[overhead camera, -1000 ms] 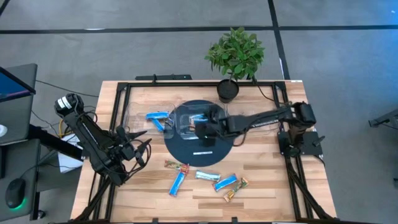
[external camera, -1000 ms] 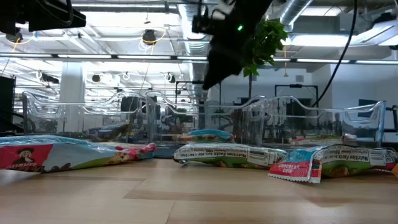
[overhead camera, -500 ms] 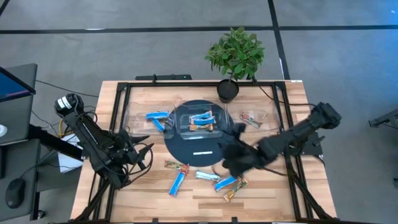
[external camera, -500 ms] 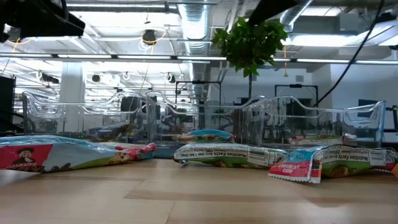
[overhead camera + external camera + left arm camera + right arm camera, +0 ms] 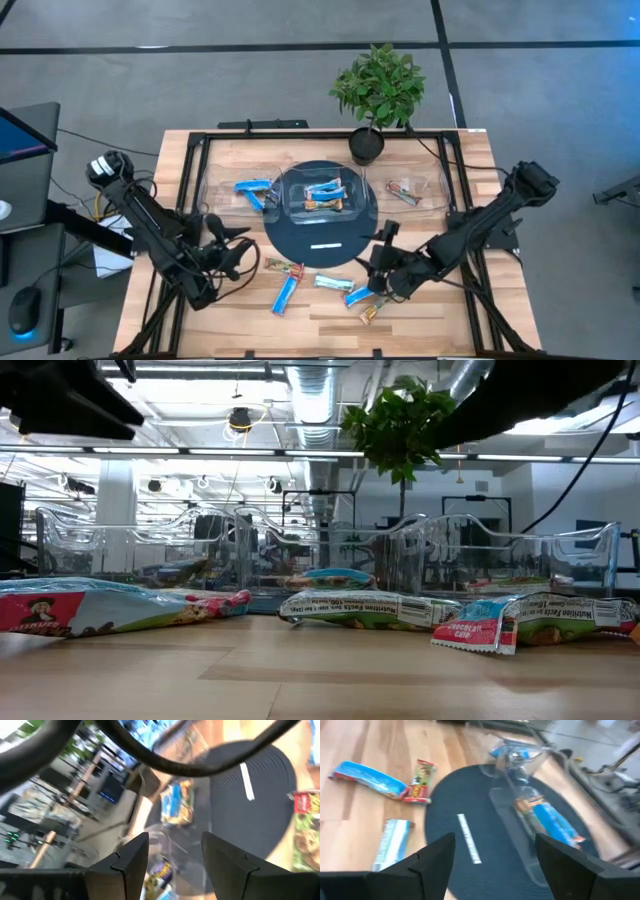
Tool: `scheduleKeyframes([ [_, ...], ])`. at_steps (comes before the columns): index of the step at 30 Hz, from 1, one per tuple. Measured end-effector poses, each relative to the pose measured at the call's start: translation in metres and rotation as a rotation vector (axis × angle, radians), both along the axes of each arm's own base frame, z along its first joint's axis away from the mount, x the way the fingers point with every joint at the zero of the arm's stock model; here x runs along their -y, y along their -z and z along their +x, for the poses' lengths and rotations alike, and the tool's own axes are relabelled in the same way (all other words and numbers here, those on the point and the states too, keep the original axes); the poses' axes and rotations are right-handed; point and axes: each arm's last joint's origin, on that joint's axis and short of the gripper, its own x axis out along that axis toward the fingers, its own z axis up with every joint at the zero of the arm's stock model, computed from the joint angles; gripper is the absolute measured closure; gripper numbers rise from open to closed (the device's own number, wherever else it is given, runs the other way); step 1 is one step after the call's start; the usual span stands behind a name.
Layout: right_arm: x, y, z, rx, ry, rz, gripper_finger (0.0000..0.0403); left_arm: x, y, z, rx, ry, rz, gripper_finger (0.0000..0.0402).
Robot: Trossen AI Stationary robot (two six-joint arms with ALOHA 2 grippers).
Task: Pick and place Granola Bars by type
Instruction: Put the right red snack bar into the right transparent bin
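Five granola bars lie loose on the near half of the table: a tan one with red print (image 5: 283, 267), a blue one (image 5: 287, 293), a pale silver-green one (image 5: 333, 284), another blue one (image 5: 362, 294) and a tan one (image 5: 380, 305). The clear trays behind them hold two blue bars (image 5: 252, 187), blue and tan bars (image 5: 325, 193) and a tan bar (image 5: 402, 192). My right gripper (image 5: 372, 262) (image 5: 494, 842) hangs open above the mat's near right rim, beside the loose bars. My left gripper (image 5: 243, 255) (image 5: 175, 840) is open left of the tan bar.
A round dark mat (image 5: 300, 235) with a white label strip (image 5: 326, 245) lies mid-table under the middle tray. A potted plant (image 5: 378, 95) stands at the far edge. Black frame rails (image 5: 190, 180) run along the table's sides. Bare wood shows at the near edge (image 5: 320, 680).
My right gripper has swung from above the middle tray toward the table's near edge, across the mat, and now hangs by the loose bars. My left gripper has shifted a little toward the right and near edge. No bar on the table has moved.
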Motion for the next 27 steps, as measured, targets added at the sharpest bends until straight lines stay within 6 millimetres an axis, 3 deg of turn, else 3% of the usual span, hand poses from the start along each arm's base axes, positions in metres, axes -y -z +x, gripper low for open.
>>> scheduleKeyframes([
  [6, -0.007, 0.002, 0.004, 0.015, -0.083, 0.116, 0.0134, -0.002, 0.003, 0.017, -0.096, 0.031, -0.07, 0.0223],
  [14, -0.023, 0.001, 0.001, -0.044, -0.263, 0.349, 0.0134, -0.004, 0.008, 0.043, -0.206, 0.229, -0.137, 0.0223],
  [20, -0.036, 0.002, -0.008, -0.067, -0.319, 0.416, 0.0134, -0.013, 0.014, 0.057, -0.243, 0.411, -0.17, 0.0223],
  [27, -0.047, 0.002, -0.017, -0.067, -0.32, 0.471, 0.0134, -0.028, 0.014, 0.07, -0.269, 0.491, -0.236, 0.0223],
])
